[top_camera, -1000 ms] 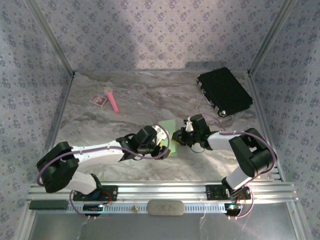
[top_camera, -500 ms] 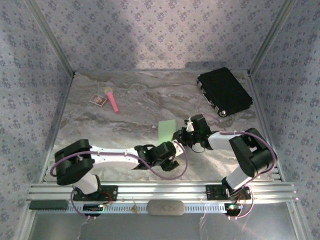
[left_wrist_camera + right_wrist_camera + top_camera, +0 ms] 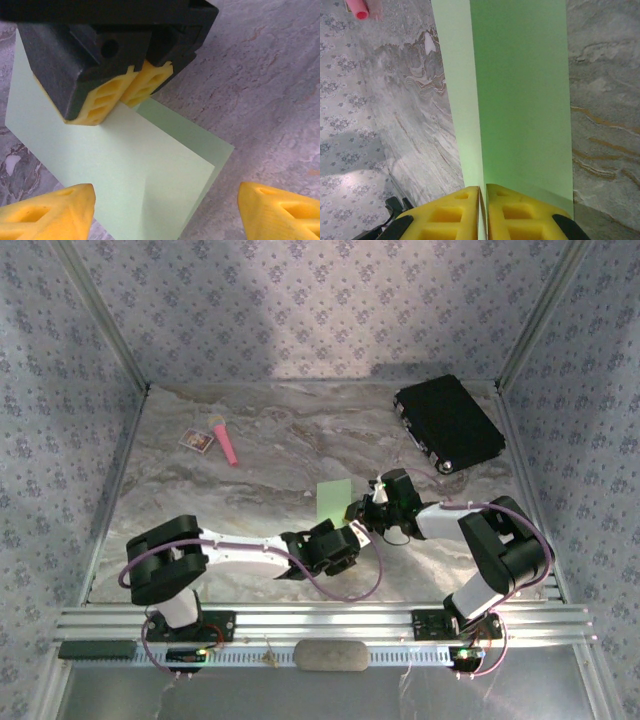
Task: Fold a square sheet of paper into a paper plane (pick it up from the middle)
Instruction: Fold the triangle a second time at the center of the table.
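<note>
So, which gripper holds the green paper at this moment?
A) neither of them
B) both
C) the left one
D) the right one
D: the right gripper is pinched shut on the edge of the green paper, while the left gripper stands wide open, not closed on it.

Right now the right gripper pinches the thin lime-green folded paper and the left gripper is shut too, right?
No. The left gripper is open, fingertips wide apart in the left wrist view. The right gripper does pinch the lime-green paper.
</note>
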`<state>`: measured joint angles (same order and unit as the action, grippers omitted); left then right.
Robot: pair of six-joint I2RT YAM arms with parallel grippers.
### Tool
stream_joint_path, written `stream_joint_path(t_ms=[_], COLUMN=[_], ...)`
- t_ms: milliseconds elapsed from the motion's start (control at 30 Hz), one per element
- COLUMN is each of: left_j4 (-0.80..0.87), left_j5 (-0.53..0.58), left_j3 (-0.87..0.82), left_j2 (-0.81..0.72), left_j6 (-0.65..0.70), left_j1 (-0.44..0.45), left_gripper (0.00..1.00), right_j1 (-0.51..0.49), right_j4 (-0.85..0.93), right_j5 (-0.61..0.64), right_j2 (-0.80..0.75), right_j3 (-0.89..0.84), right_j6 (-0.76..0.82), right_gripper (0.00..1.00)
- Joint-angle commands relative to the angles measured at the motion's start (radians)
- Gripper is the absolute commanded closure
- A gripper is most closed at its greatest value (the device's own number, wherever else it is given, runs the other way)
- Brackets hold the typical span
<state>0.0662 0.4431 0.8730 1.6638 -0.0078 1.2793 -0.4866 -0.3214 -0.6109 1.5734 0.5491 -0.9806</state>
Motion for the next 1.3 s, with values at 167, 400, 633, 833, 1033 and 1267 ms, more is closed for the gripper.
stream_joint_path(t_ms=[167, 400, 633, 833, 1033, 1267], left_j4=[-0.032, -0.053, -0.048, -0.015, -0.033, -0.055], left_j5=[0.050, -0.001, -0.057, -0.149, -0.393, -0.599], left_j3=[0.030, 0.011, -0.001, 0.007, -0.016, -0.016], left_j2=[0.031, 0.012, -0.014, -0.039, -0.090, -0.077], left_j6=[0.048, 0.045, 0.012, -0.043, -0.182, -0.292], left_j1=[0.010, 0.005, -0.024, -0.067, -0.162, -0.261], left_gripper=[0.38, 0.66, 0.81, 1.00, 1.00, 1.00], right_j1=[0.007, 0.009, 0.020, 0.044, 0.101, 0.149], right_j4=[0.000, 0.001, -0.003, -0.005, 0.193, 0.328], right_j5=[-0.018, -0.009, 0.005, 0.012, 0.105, 0.136], right_j2=[0.004, -0.002, -0.024, -0.067, -0.235, -0.411], right_j3=[0.015, 0.010, -0.008, -0.034, -0.059, -0.085], right_j6=[-0.014, -0.016, -0.023, -0.037, 0.034, 0.076], right_gripper=[0.87, 0.87, 0.83, 0.79, 0.67, 0.59])
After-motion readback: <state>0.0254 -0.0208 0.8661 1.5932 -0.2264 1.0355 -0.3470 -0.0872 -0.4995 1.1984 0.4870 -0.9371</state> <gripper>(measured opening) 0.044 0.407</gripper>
